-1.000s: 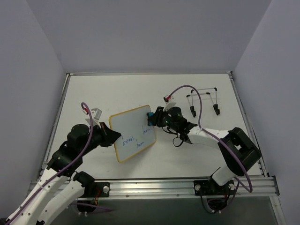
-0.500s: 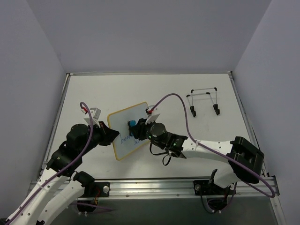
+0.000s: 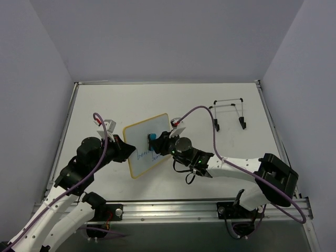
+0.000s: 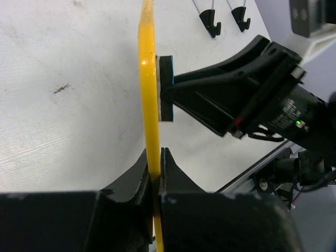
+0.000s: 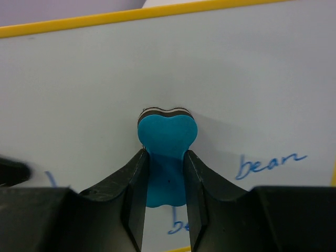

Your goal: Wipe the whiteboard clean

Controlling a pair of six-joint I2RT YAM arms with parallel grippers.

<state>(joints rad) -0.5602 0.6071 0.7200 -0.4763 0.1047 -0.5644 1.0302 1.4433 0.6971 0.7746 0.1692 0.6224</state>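
Yellow-framed, one whiteboard is clamped in the left tool, one blue eraser in the right tool.

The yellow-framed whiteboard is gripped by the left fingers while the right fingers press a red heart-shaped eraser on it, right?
The heart-shaped eraser is blue, not red, as the right wrist view shows; left fingers grip the yellow-framed whiteboard and right fingers press the eraser on it.
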